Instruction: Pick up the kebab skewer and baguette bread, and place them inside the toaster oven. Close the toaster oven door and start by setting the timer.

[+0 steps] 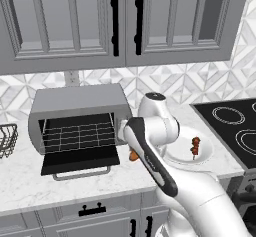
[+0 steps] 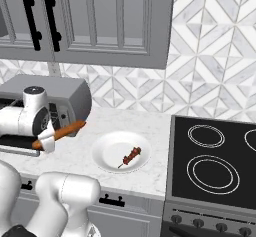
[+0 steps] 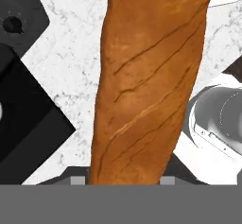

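Note:
The baguette bread [image 2: 64, 131], a long orange-brown loaf, hangs above the counter just right of the toaster oven [image 2: 60, 101], and my gripper [image 2: 48, 140] is shut on it near one end. In the hand view the loaf [image 3: 146, 86] runs up between my fingertips [image 3: 78, 180]. One end of it [image 1: 133, 156] peeks out behind my forearm. The toaster oven [image 1: 75, 106] stands open, its door [image 1: 80, 163] dropped flat and its wire rack bare. The kebab skewer [image 1: 195, 147] [image 2: 131, 156] lies on a white plate [image 1: 172, 157] [image 2: 105, 151].
A black stovetop [image 1: 230, 126] [image 2: 215, 156] borders the counter on the right. A wire basket [image 1: 7, 138] sits at the far left. Grey upper cabinets [image 1: 120, 21] hang above the oven. The oven's knob panel [image 2: 62, 115] faces my hand.

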Controlling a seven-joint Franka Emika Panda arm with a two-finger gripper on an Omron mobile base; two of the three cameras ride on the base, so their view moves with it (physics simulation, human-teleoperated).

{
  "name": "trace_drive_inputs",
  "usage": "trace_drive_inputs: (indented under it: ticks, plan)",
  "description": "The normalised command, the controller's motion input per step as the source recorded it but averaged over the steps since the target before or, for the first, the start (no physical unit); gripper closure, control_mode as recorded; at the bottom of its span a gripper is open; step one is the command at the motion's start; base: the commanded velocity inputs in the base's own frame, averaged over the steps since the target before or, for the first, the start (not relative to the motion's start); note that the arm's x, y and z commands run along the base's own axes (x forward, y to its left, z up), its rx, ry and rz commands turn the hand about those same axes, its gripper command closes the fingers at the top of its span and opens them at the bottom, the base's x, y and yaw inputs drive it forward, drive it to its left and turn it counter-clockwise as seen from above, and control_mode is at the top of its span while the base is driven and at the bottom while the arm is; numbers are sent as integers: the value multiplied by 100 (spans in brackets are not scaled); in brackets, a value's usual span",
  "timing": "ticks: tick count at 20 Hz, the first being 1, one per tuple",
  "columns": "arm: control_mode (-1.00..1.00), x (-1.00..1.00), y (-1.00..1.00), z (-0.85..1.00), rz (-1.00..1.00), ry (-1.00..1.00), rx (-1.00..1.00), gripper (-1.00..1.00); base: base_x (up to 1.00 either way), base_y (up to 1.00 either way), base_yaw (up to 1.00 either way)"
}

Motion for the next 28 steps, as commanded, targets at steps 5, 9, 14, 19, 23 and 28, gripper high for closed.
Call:
trace_drive_inputs:
  ticks: [5, 9, 14, 19, 23, 28]
  plan:
    - [-100, 3, 100, 24, -14, 0, 0, 100, 0, 0, 0]
    - [-100, 21, 100, 24, -13, -2, 0, 100, 0, 0, 0]
    - [-100, 28, 100, 16, -16, -4, 4, 100, 0, 0, 0]
    - [-100, 40, 96, 6, -20, -6, 10, 100, 0, 0, 0]
    - [-100, 15, 84, 0, -29, -8, 14, 100, 0, 0, 0]
    - [-100, 70, 12, -10, -27, -13, 11, 100, 0, 0, 0]
